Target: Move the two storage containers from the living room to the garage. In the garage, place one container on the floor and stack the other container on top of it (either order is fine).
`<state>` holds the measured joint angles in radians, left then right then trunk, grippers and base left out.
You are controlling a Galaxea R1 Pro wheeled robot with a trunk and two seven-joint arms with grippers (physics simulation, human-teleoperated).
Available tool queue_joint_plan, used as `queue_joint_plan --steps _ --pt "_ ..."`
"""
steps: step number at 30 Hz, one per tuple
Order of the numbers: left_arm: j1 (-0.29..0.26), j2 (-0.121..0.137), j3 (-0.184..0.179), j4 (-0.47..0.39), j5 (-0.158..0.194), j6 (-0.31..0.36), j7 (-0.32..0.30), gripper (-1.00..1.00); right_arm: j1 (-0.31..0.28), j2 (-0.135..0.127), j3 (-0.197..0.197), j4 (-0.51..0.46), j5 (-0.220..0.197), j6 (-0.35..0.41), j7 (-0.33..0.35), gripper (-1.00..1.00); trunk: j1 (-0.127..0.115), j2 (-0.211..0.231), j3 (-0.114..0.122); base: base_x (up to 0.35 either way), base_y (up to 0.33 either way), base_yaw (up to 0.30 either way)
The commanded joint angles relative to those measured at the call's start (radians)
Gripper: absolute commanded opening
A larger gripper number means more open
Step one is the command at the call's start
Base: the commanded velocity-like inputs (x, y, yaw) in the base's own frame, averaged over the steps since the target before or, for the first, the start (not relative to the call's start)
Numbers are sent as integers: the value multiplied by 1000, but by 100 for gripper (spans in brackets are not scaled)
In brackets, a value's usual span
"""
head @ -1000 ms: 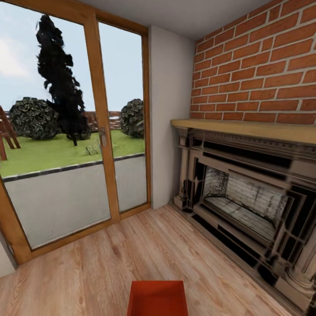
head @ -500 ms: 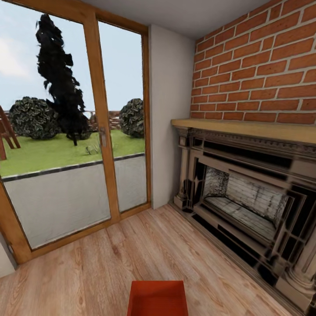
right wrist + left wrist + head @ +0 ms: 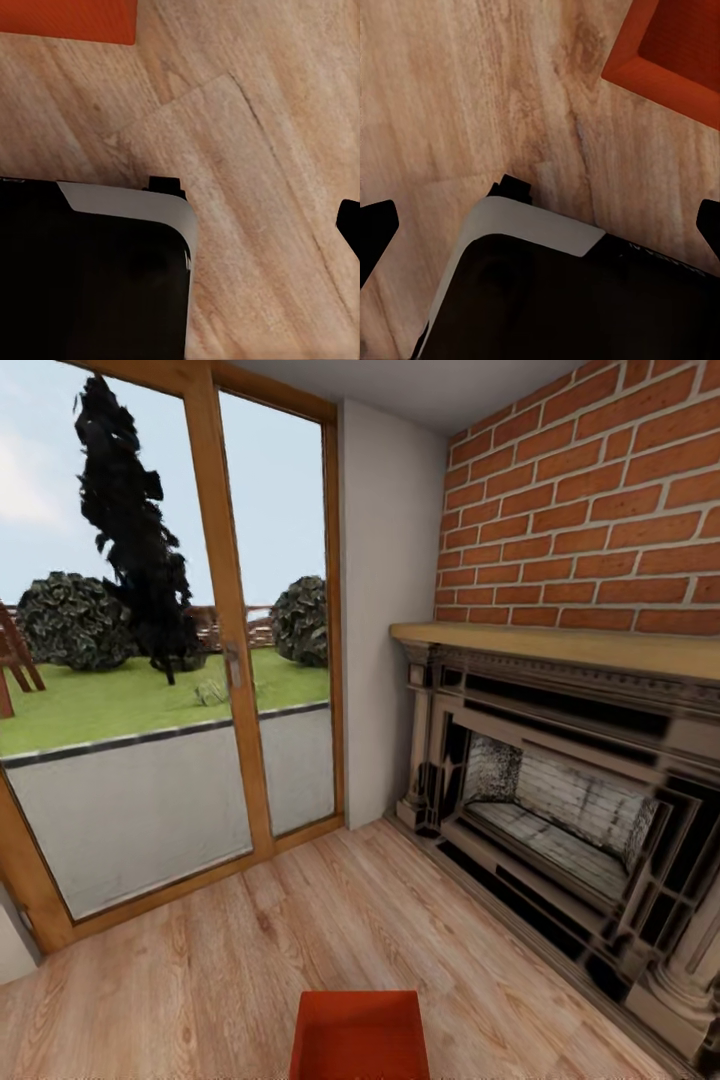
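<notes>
Head view: an orange-red bin (image 3: 360,1036) sits on the light wood plank floor (image 3: 200,970) at the lower edge of the picture, directly ahead of the robot. A brick fireplace (image 3: 560,800) with a wooden mantel (image 3: 570,650) stands to the right, and a wood-framed glass door (image 3: 170,660) to the left gives onto a lawn with a dark tree (image 3: 130,530).

Left wrist view: the left gripper (image 3: 540,225) hangs above the floor with its two dark fingertips (image 3: 375,232) spread wide and nothing between them. A corner of the bin (image 3: 675,52) lies beyond the fingers, apart from them; the robot's black and grey base (image 3: 547,292) is beneath the gripper.

Right wrist view: one dark fingertip of the right gripper (image 3: 351,221) shows at the picture's edge; how far it is spread cannot be told. An orange-red bin wall (image 3: 67,19) lies ahead of it, not touching.
</notes>
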<state>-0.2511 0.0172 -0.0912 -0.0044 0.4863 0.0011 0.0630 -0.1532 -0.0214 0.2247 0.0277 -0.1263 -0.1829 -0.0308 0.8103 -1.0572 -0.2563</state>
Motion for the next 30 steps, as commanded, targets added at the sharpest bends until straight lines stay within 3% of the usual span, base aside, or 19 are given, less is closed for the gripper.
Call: queue_joint_plan --steps 1,30 --pt "0 1 -9 -1 6 0 3 100 -2 0 9 3 -10 -6 1 100 0 -1 -3 0 0 0" --pt "0 3 -13 -3 -4 0 3 100 -2 2 6 3 -15 -4 6 100 0 -1 -50 0 0 0"
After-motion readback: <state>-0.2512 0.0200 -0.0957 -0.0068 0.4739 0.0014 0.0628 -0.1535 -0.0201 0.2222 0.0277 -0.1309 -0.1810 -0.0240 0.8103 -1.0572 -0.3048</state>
